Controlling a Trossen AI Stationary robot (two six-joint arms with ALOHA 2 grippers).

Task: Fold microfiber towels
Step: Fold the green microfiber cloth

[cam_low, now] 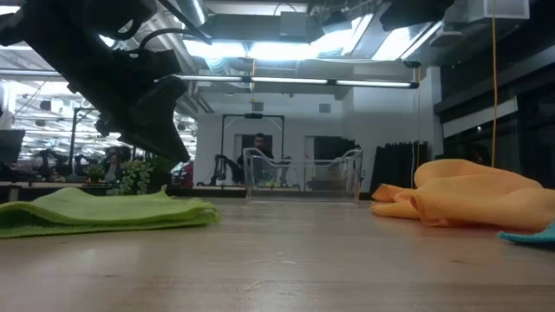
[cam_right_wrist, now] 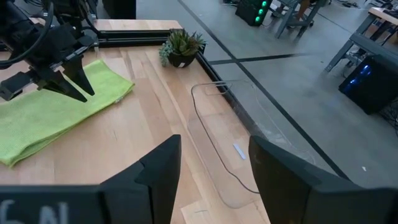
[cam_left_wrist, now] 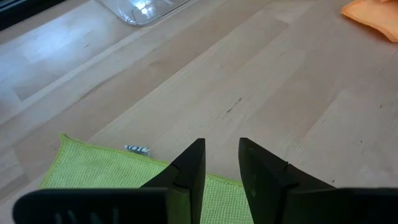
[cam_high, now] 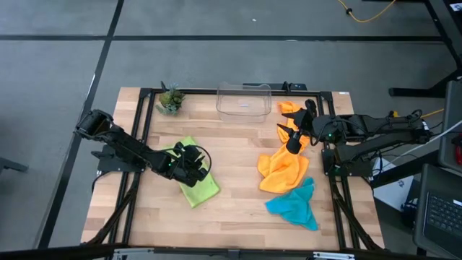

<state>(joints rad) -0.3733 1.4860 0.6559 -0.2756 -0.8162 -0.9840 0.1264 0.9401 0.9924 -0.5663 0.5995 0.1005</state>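
Note:
The lime green towel (cam_high: pixel 196 189) lies folded in flat layers on the table's left half (cam_low: pixel 104 211). My left gripper (cam_left_wrist: pixel 221 146) hovers open just over the towel's far part (cam_right_wrist: pixel 78 87); nothing is between its fingers. My right gripper (cam_right_wrist: pixel 214 149) stands open, high over the table's right side (cam_high: pixel 292 144), and holds nothing. Below and nearer than it, an orange towel (cam_high: pixel 283 172) lies crumpled. The orange towel's far end stretches toward the far edge. The teal towel (cam_high: pixel 296 206) lies crumpled near the front right.
A clear plastic bin (cam_high: pixel 244 101) stands at the far edge, mid-table, with a small potted plant (cam_high: pixel 170 100) to its left. Bare wood lies between the green towel and the orange one (cam_high: pixel 238 173). A person stands far off in the room (cam_low: pixel 258 149).

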